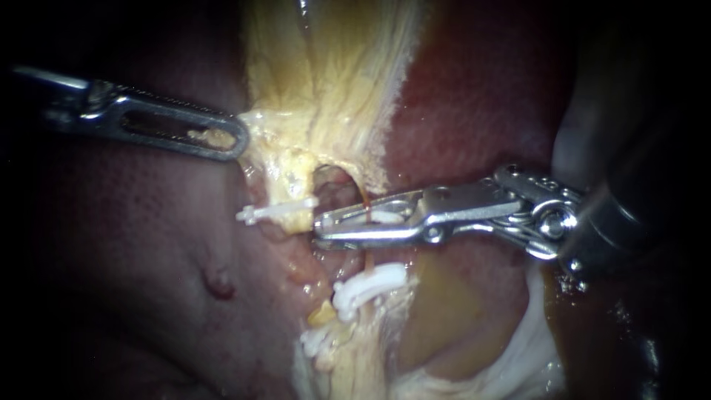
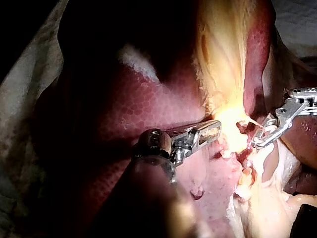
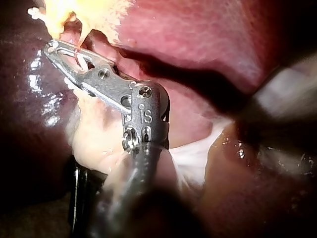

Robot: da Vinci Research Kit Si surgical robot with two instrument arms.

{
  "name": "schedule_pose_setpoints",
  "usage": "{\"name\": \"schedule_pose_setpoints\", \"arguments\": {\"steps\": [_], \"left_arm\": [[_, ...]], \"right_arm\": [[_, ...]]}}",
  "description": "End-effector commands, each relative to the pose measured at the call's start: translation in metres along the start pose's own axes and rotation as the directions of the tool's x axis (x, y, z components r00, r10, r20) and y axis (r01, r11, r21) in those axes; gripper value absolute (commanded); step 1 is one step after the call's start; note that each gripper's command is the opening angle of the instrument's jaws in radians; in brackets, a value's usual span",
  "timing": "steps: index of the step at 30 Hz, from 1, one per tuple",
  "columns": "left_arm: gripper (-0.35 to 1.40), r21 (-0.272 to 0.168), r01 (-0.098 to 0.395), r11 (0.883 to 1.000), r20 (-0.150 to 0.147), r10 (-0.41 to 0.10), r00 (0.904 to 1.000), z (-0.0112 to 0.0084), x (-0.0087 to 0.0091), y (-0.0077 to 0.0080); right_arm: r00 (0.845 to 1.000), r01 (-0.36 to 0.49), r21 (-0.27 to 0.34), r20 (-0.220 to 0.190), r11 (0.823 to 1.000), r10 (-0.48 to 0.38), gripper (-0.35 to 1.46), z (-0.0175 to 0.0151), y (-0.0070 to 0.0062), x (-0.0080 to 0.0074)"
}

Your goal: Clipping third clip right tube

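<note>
Right now the right tube (image 1: 367,206) sits just right of centre in the endoscope view. It is a very thin, reddish-brown thread that drops from the lower edge of the yellow tissue (image 1: 333,89), crosses a small dark-red gap and runs on down toward the lower clips (image 1: 369,287). It looks taut, glossy and bare where it crosses. My right instrument (image 1: 320,228) comes in from the right edge and lies level across mid-frame. Its jaws stand only a narrow slit apart, tips almost meeting, and they straddle the tube so that it threads through the slit. Between them they hold a carried clip (image 1: 386,217), a small white piece pressed by both jaws just beside the tube. In the right wrist view the same thread (image 3: 79,48) passes through the slot near that instrument's tip (image 3: 52,47), with white showing beside it. My left instrument (image 1: 238,141) enters from the upper left, and its slotted jaws are closed on the left edge of the yellow tissue. A further white clip (image 1: 275,211) lies across a yellowish strand left of centre. Dark-red liver (image 1: 133,244) fills the lower left.
</note>
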Motion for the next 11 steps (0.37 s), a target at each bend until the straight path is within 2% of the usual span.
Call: {"name": "schedule_pose_setpoints", "arguments": {"steps": [1, 11], "left_arm": [[-0.35, 0.000, 0.000, 1.000, 0.000, 0.000, 1.0000, 0.0000, 0.0000, 0.0000], [-0.35, 0.000, 0.000, 1.000, 0.000, 0.000, 1.0000, 0.0000, 0.0000, 0.0000]], "right_arm": [[1.000, 0.000, 0.003, 0.001, 1.000, 0.000, -0.35, 0.0000, 0.0000, 0.0000], [1.000, 0.001, 0.002, 0.012, 1.000, -0.001, -0.35, 0.0001, 0.0001, -0.0003]]}}
